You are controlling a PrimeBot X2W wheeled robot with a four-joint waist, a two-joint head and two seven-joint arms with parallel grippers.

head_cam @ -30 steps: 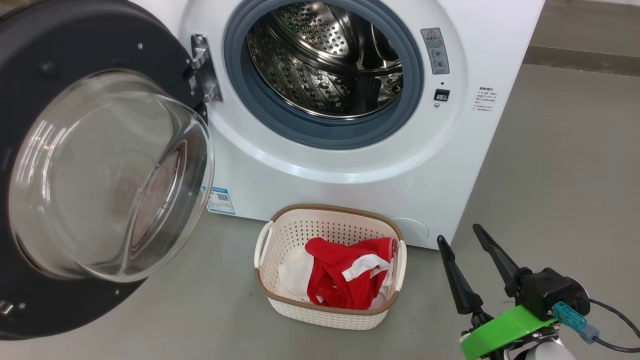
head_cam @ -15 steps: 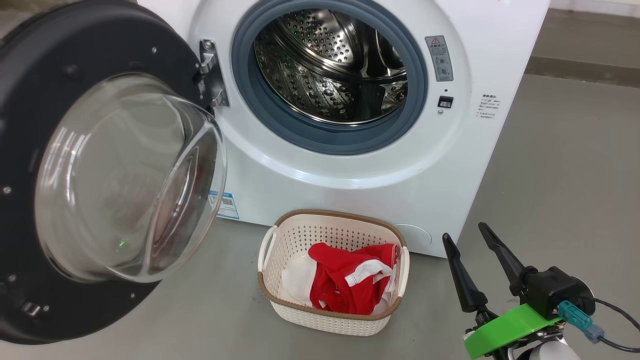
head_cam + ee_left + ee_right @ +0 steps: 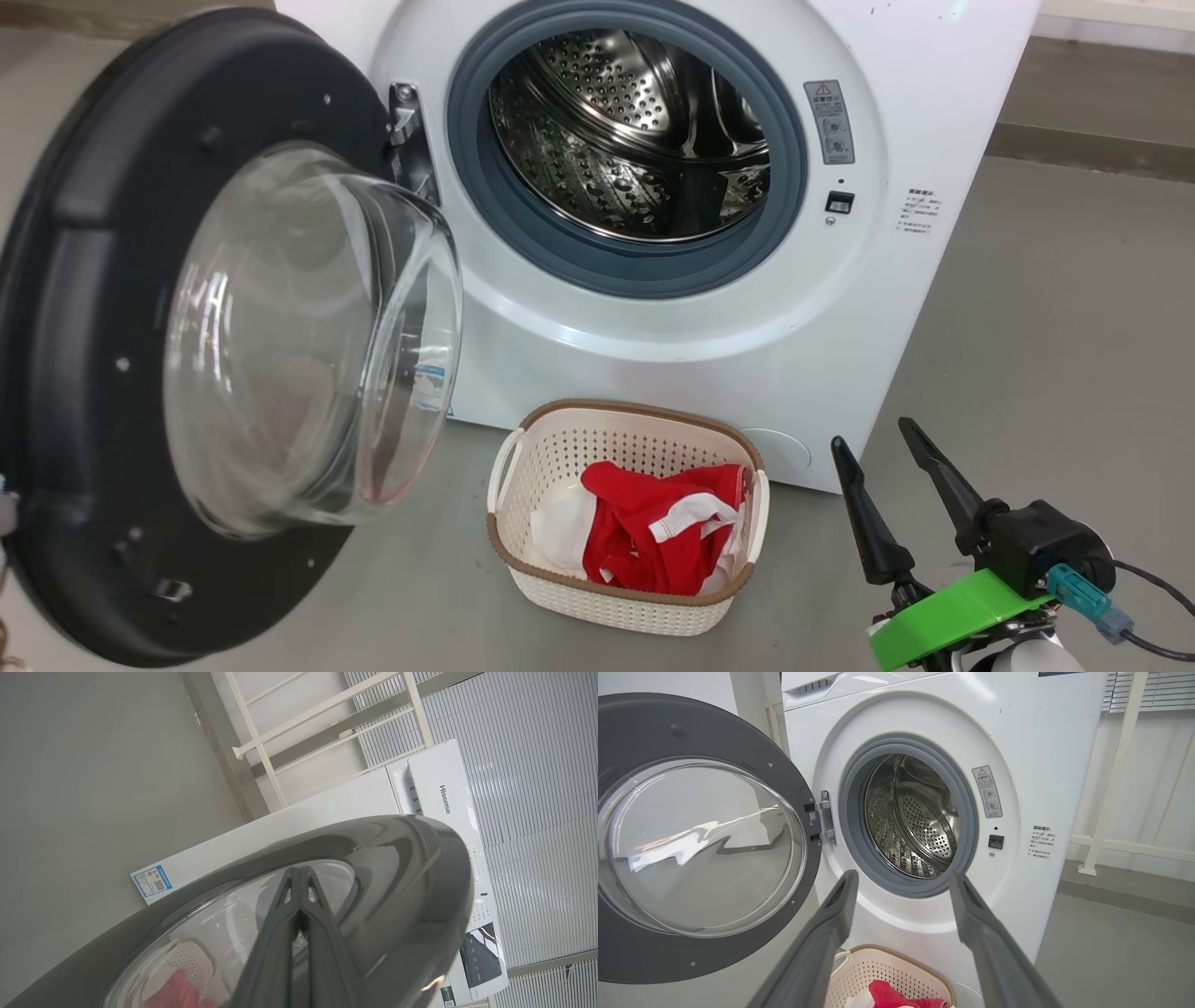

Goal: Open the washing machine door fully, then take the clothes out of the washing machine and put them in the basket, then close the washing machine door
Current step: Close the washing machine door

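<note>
1. The large round door [image 3: 233, 345], with its glossy black rim and bulging clear glass window, is located at the far left. It is hung on the hinge at the left of the opening and stands swung out, clear of the machine front. One door is counted.

2. In the left wrist view, the left gripper [image 3: 299, 872] is seen on the outer face of that door. Its two dark fingers are pressed together with nothing between them. The tips lie over the upper edge of the window; contact with the door cannot be confirmed.

3. The white boxy front-loading washing machine [image 3: 653, 336] is positioned right of the door. One grey rubber ring [image 3: 789, 159] and one perforated steel drum [image 3: 635, 131] are exposed.

4. The cream perforated plastic basket [image 3: 635, 406], with brown woven-look rim, is set on the floor just in front of the machine, below the opening. One basket is counted. The clothes [image 3: 653, 532] are contained in it: bunched red fabric with white trim, and one white cloth [image 3: 560, 527] to its left. The number of red pieces cannot be determined.

5. The right gripper [image 3: 873, 434] is located right of the basket, apart from it. Its two fingers are spread wide and nothing is held.
</note>
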